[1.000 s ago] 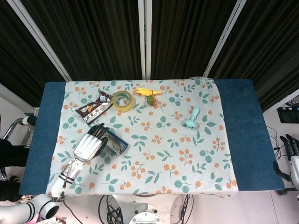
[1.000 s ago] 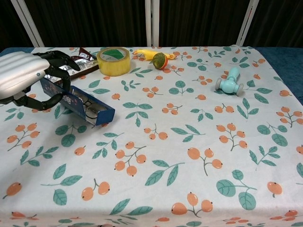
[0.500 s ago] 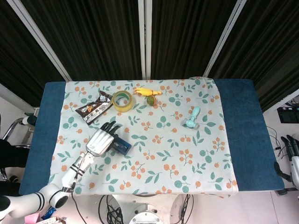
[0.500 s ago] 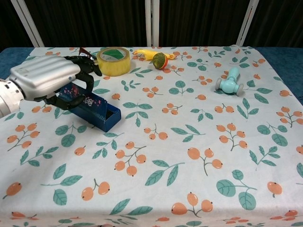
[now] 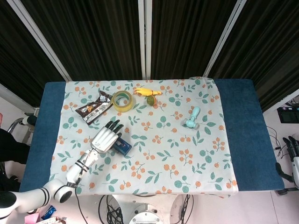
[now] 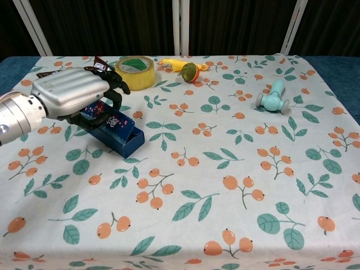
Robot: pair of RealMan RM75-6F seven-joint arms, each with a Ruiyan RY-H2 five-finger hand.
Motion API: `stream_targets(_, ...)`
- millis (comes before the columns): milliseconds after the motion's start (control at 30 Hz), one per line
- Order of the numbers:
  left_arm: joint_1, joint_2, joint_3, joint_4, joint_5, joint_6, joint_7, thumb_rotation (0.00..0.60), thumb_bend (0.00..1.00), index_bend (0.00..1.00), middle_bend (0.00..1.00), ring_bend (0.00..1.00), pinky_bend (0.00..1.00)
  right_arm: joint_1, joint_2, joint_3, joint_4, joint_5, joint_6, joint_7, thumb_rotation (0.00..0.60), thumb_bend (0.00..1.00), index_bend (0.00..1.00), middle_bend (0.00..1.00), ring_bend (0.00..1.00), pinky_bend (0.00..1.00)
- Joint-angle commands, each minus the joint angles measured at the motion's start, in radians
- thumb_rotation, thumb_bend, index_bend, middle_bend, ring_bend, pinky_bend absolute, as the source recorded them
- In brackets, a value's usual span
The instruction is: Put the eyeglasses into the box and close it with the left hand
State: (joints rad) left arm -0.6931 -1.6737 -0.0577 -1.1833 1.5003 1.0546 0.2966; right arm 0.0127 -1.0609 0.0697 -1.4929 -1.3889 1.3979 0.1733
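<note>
One left hand is tilted, fingers curled, over the lidded box, just in front of the tape roll. Eyeglasses unseen, presumably inside. Likely light, rigid cardboard: press its lid gently.

Left hand: lies over the dark blue box at left of the chest view, hiding most of its top; whether palm or fingers press the lid cannot be told. Forearm cut off by the left edge.
Eyeglasses: hidden, box lid still ajar.
Snack packet: mostly behind the hand in the chest view.
Right hand: dark fingers and part of the white hand, cut by the head view's right edge; pose unreadable.
</note>
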Motion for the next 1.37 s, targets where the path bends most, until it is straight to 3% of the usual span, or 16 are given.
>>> stream_targets(33,-0.002,-0.002,0.005,0.011,0.012,0.006,-0.018,0.600,0.36,0.16,0.13,0.07,0.19,0.001,-0.001,0.000,0.001,0.001,-0.001,0.001,0.600,0.33,0.00,0.00,0.00,0.00)
stream_targets(167,0.000,-0.013,0.005,0.032,0.027,0.030,-0.051,0.600,0.31,0.03,0.11,0.07,0.19,0.000,-0.003,0.001,0.001,0.002,0.000,-0.001,0.600,0.33,0.00,0.00,0.00,0.00)
stream_targets(600,0.006,-0.020,-0.010,0.051,0.045,0.090,-0.080,0.600,0.25,0.01,0.10,0.07,0.19,0.002,0.004,0.004,-0.013,0.000,0.005,-0.011,0.600,0.33,0.00,0.00,0.00,0.00)
stream_targets(767,0.072,0.053,-0.033,-0.046,0.002,0.174,-0.050,0.600,0.17,0.01,0.10,0.07,0.19,0.005,0.006,0.007,-0.016,-0.012,0.015,-0.013,0.600,0.33,0.00,0.00,0.00,0.00)
stream_targets(967,0.253,0.195,-0.022,-0.250,-0.078,0.347,-0.111,0.600,0.12,0.01,0.10,0.07,0.19,-0.001,-0.024,0.009,0.033,-0.039,0.056,0.002,0.600,0.30,0.00,0.00,0.00,0.00)
stream_targets(1000,0.290,0.224,-0.006,-0.277,-0.082,0.377,-0.126,0.590,0.12,0.02,0.10,0.07,0.19,-0.003,-0.032,0.007,0.048,-0.045,0.063,0.004,0.600,0.29,0.00,0.00,0.00,0.00)
stream_targets(1133,0.393,0.307,0.063,-0.337,-0.084,0.436,-0.146,0.411,0.09,0.03,0.08,0.07,0.19,-0.011,-0.053,0.000,0.080,-0.052,0.075,0.007,0.600,0.26,0.00,0.00,0.00,0.00)
stream_targets(1233,0.446,0.357,0.113,-0.359,-0.072,0.455,-0.139,0.381,0.09,0.03,0.06,0.05,0.19,-0.012,-0.066,-0.003,0.097,-0.052,0.073,0.010,0.600,0.24,0.00,0.00,0.00,0.00)
stream_targets(1367,0.489,0.388,0.134,-0.361,-0.052,0.485,-0.148,0.328,0.09,0.03,0.05,0.05,0.19,-0.012,-0.076,-0.005,0.099,-0.058,0.075,0.003,0.600,0.24,0.00,0.00,0.00,0.00)
